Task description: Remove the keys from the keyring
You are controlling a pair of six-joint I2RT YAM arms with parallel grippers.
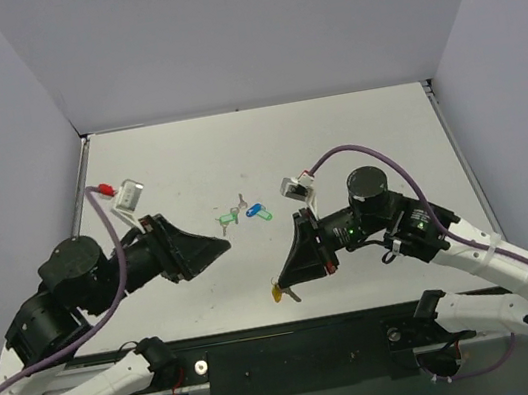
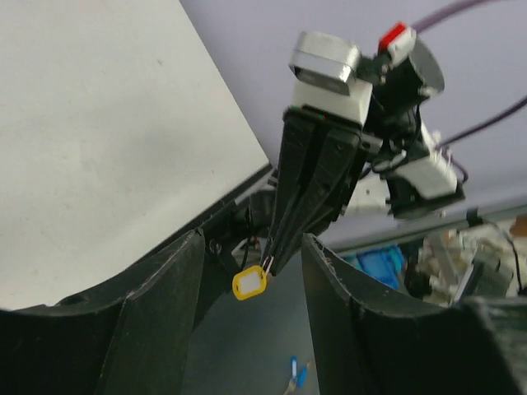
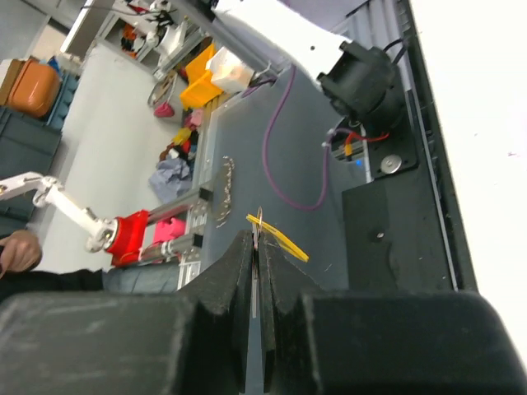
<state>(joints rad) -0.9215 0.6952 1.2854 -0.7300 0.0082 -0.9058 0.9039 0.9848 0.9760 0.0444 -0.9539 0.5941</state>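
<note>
Right gripper (image 1: pixel 280 282) clenched on the thin ring of the small yellow-orange oblong plastic key tag (image 1: pixel 279 293) — it dangles at the tips, over the near edge of the white table (image 1: pixel 335 135). Left gripper (image 1: pixel 224 249) released, jaws apart — near, not touching.

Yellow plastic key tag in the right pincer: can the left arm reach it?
Probably yes: the open left pincer faces the yellow plastic key tag, which hangs free from the shut right pincer.
</note>
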